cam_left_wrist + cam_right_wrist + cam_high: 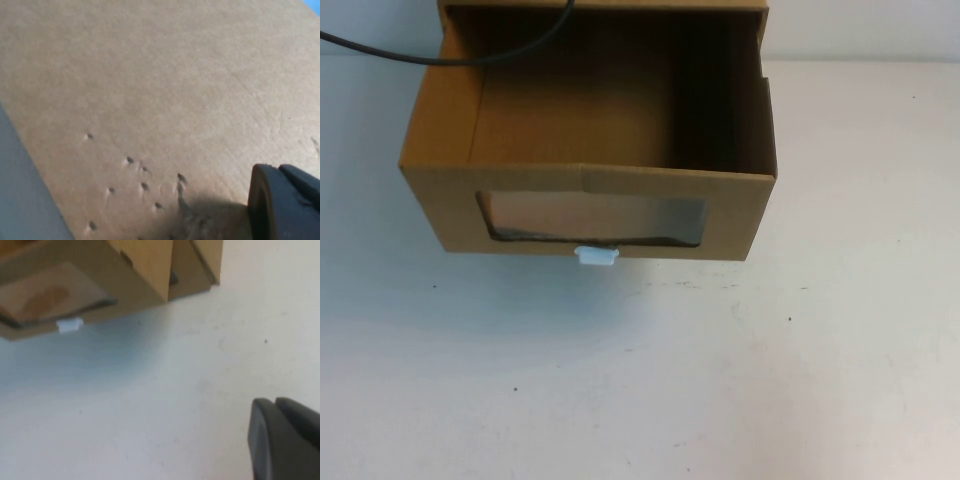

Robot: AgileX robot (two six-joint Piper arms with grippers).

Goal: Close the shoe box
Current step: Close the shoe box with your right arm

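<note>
The shoe box (pixel 590 200) is brown cardboard and stands at the table's far middle. Its drawer is pulled out towards me and is empty inside. The front panel has a clear window (pixel 592 217) with a small white pull tab (pixel 596 257) below it. Neither gripper shows in the high view. The left gripper (pixel 285 205) is close against a plain cardboard face (pixel 150 90) with small dents. The right gripper (pixel 285 440) hovers over the bare table, apart from the box (pixel 75 285) and its tab (pixel 70 325).
A black cable (pixel 420 58) runs across the box's far left corner. The outer sleeve (pixel 760 12) of the box shows at the top edge. The white table (pixel 640 380) stretches in front of the box and to both sides.
</note>
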